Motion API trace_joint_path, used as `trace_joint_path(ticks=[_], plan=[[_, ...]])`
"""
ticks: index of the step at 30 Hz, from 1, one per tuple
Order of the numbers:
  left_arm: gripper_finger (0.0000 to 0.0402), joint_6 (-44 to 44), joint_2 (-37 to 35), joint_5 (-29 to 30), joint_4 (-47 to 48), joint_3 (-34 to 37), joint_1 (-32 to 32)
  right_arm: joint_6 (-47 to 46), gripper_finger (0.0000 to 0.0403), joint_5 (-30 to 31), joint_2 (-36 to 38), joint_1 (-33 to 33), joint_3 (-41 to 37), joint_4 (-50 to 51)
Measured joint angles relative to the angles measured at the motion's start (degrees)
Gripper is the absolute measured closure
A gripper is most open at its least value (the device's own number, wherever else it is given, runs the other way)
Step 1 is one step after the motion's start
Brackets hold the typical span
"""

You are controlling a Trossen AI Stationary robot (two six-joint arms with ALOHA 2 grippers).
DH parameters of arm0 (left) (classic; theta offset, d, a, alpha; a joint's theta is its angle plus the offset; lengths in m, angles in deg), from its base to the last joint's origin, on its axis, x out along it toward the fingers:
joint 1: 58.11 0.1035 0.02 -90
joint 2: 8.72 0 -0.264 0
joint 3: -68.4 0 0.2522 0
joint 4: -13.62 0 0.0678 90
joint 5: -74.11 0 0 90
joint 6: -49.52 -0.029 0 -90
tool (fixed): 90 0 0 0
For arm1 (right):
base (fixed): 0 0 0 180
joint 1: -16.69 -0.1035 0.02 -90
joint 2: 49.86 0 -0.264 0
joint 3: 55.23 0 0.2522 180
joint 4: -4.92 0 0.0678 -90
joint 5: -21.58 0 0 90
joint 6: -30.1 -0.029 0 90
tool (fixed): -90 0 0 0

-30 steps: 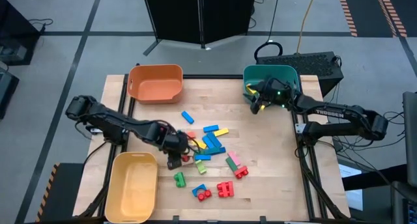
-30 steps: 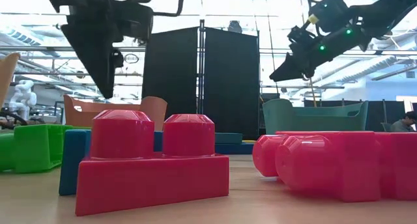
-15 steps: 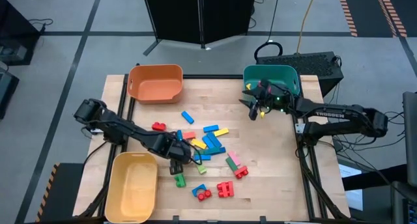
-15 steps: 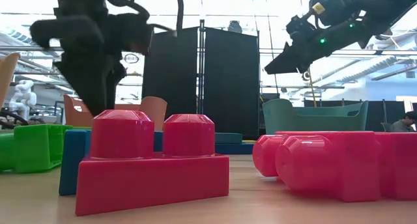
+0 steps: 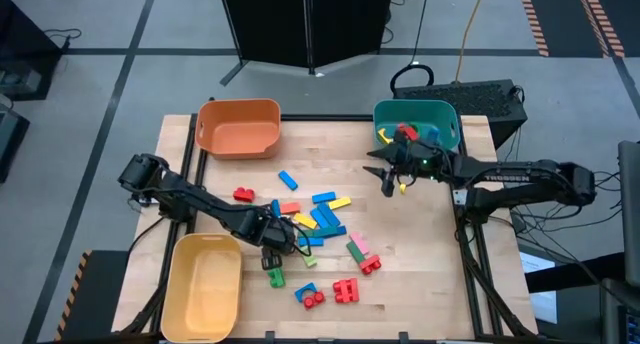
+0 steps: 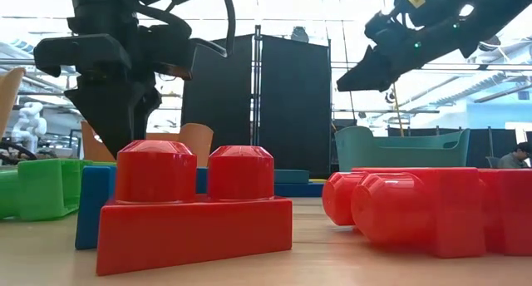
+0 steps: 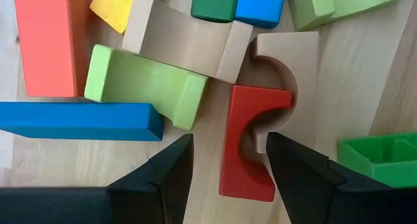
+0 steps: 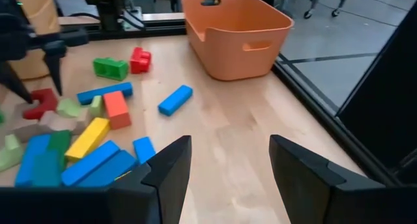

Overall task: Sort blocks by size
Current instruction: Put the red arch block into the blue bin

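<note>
Robotics lab: black partition (image 6: 287,103), cabled floor.

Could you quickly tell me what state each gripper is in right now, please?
Left gripper: open, empty, fingers either side of the red arch block.
Right gripper: open, holding nothing.

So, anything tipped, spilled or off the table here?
Nothing stands out. The loose toy blocks lie in a jumble mid-table, none over the edge; the orange plastic bin, teal plastic bin and yellow plastic bin sit upright.

A scatter of small coloured toy blocks (image 5: 320,224) is seen mid-table, flanked by an orange plastic bin (image 5: 238,127), a teal plastic bin (image 5: 440,117) and a yellow plastic bin (image 5: 201,285).
</note>
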Motion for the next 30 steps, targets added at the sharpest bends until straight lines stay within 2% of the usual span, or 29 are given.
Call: trace_joint_path(ticks=[5, 11, 21, 30], plan=[[0.0199, 0.2, -0.9, -2.7, 0.2, 0.1, -0.3, -1.8, 0.0209, 0.0, 0.0, -2.8, 0.0, 0.9], [0.0199, -0.1, -1.6, -5.8, -0.4, 0.3, -2.6, -3.0, 0.0209, 6.5, 0.0, -7.2, 0.0, 2.5], [0.0199, 1.0, -1.7, 1.7, -0.5, 0.3, -2.1, -3.9, 0.0209, 12.0, 0.0, -11.5, 0.0, 2.8], [0.0199, 2.3, -1.7, 0.6, -1.2, 0.3, -1.0, -3.4, 0.0209, 12.0, 0.0, -11.7, 0.0, 2.9]])
